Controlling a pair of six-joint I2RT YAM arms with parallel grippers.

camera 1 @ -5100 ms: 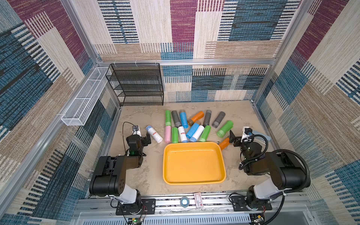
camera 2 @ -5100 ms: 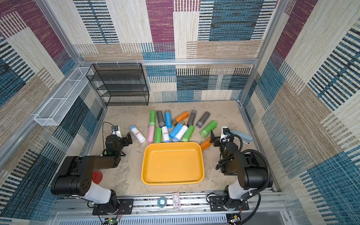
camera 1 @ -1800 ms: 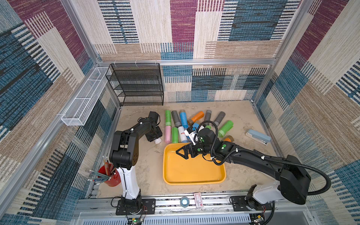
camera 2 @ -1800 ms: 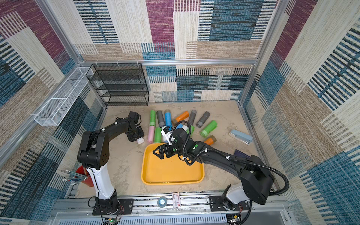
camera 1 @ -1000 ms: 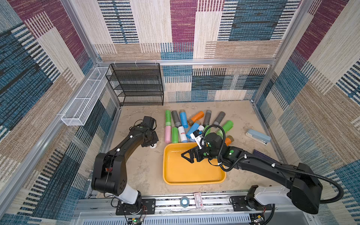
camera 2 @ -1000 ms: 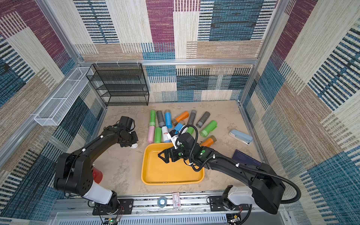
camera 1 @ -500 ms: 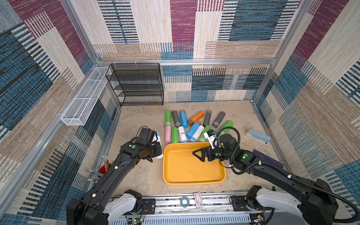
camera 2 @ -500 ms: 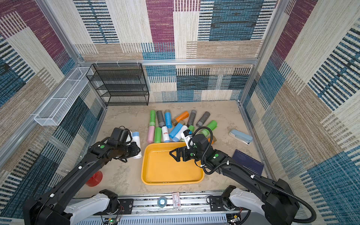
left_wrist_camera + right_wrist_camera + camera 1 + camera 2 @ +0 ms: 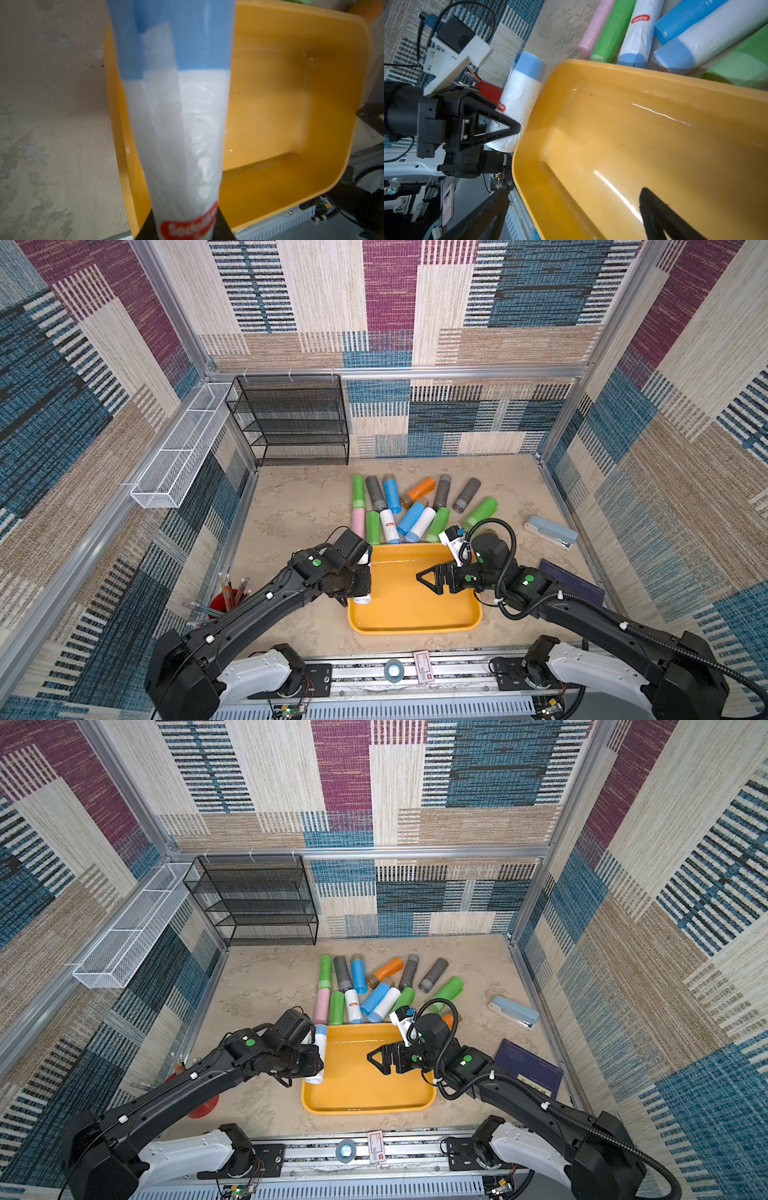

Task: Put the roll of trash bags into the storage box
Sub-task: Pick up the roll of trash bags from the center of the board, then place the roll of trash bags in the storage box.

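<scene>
The roll of trash bags (image 9: 364, 559), white with a blue end and a red label, is held lengthwise along the left rim of the storage box (image 9: 415, 630), a shallow yellow-orange tray. My left gripper (image 9: 359, 587) is shut on the roll's label end. In the left wrist view the roll (image 9: 178, 124) hangs partly over the box's floor (image 9: 301, 104) and partly over its left side. My right gripper (image 9: 428, 580) hovers open above the middle of the box, holding nothing. In the right wrist view its open fingers (image 9: 654, 207) frame the bare box floor (image 9: 633, 145), with the roll (image 9: 521, 89) beyond the rim.
Several coloured rolls (image 9: 415, 510) lie packed just behind the box. A stapler (image 9: 550, 531) and a dark notebook (image 9: 573, 585) sit to the right. A red pencil cup (image 9: 226, 601) stands to the left. The black rack (image 9: 299, 423) and white wire basket (image 9: 178, 456) are at the back left.
My left arm has carried the roll from the table left of the pile forward and right, up to the box's left rim. My right gripper has drifted right over the box, still open.
</scene>
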